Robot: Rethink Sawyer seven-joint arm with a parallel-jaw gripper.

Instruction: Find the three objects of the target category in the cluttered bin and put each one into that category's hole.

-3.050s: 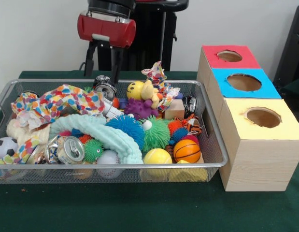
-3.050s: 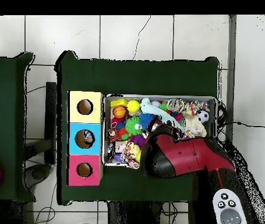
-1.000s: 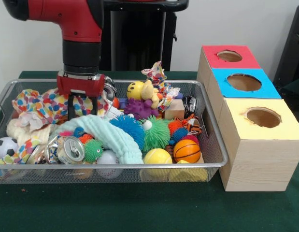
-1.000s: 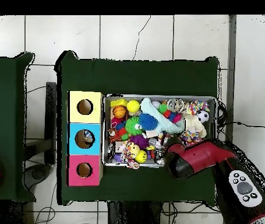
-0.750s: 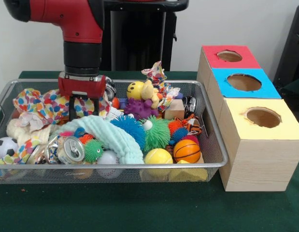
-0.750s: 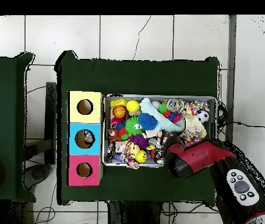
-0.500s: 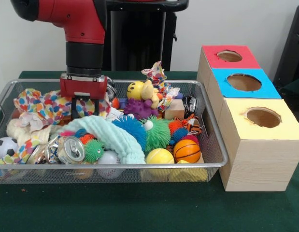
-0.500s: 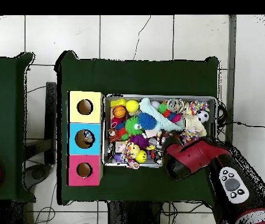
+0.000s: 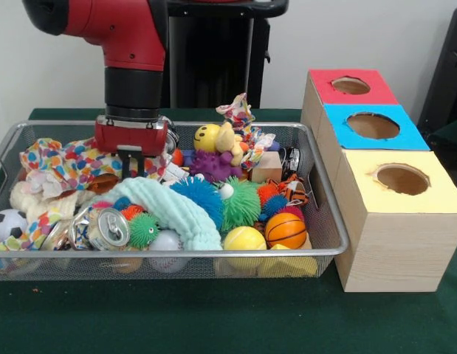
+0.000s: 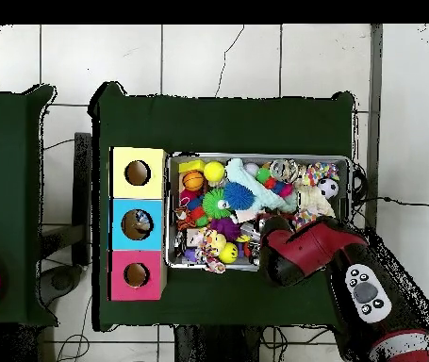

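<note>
A wire mesh bin (image 9: 213, 253) is packed with toys, cloths and cans. My gripper (image 9: 131, 168) hangs from the red arm (image 9: 132, 44) and reaches down into the back left of the pile. It sits between the confetti-patterned cloth (image 9: 58, 162) and the mint cloth (image 9: 169, 206), and the mint cloth hides its tips. In the overhead view the arm (image 10: 298, 250) covers the gripper and the bin's (image 10: 260, 156) lower right part. Right of the bin stand three wooden boxes, each with a hole in its top: red (image 9: 351, 85), blue (image 9: 373, 125) and yellow (image 9: 402, 178).
In the bin lie a crushed can (image 9: 108, 228), a soccer ball (image 9: 7, 223), a basketball (image 9: 286, 230), a yellow ball (image 9: 244, 239), green (image 9: 239, 203) and blue (image 9: 195, 190) spiky balls, a purple spiky toy (image 9: 213, 166) and a wooden block (image 9: 267, 168). A green cloth covers the table.
Three seconds ago the gripper hung above the bin's back edge. It has since come down into the left of the pile, and in the last second it has edged slightly right.
</note>
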